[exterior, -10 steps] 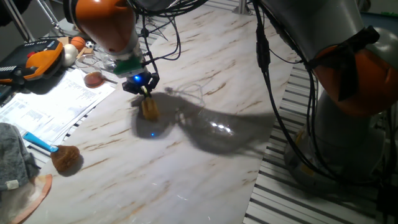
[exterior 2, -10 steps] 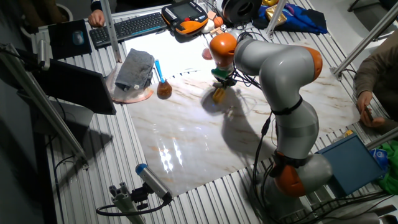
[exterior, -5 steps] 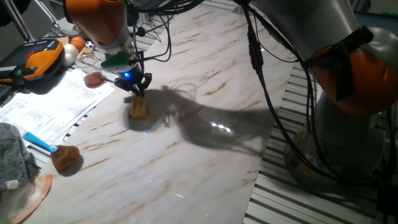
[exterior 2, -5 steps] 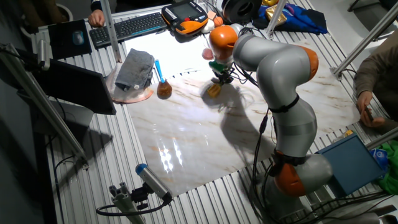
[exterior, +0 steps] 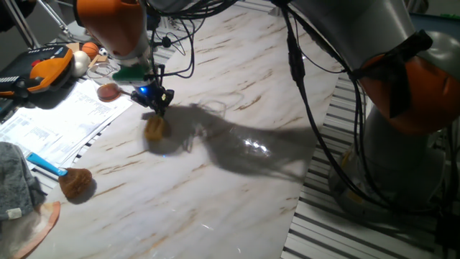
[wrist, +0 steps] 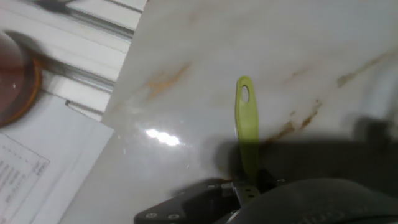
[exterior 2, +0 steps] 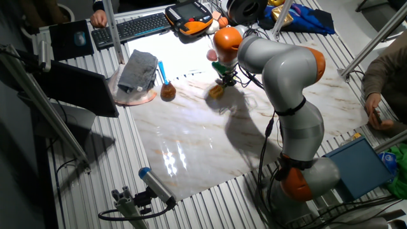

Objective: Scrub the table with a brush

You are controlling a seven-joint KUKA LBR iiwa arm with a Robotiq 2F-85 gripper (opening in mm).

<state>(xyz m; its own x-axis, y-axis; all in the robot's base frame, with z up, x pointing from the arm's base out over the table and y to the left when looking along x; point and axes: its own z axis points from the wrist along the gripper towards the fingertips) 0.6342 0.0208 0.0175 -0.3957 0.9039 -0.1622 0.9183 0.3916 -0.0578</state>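
Note:
The brush has a yellow blocky head (exterior: 155, 129) that rests on the white marble-look table (exterior: 237, 180). My gripper (exterior: 159, 103) is shut on its thin pale green handle (wrist: 245, 127), just above the head. In the other fixed view the gripper (exterior 2: 225, 79) holds the brush by its handle on the table's far part (exterior 2: 210, 137). In the hand view the handle sticks out past the fingers, with the tabletop (wrist: 280, 56) behind it; the head is hidden there.
A fluffy brown brush with a blue handle (exterior: 70, 180) lies at the table's left edge beside a grey cloth (exterior: 18, 185). Paper sheets (exterior: 61, 119), an orange pendant (exterior: 43, 68) and a keyboard (exterior 2: 130, 27) lie beyond. Grey slatted metal (exterior: 338, 230) surrounds the table.
My gripper has dragged the brush a little way over the table toward the papers, with the head staying on the surface. The grip has not changed.

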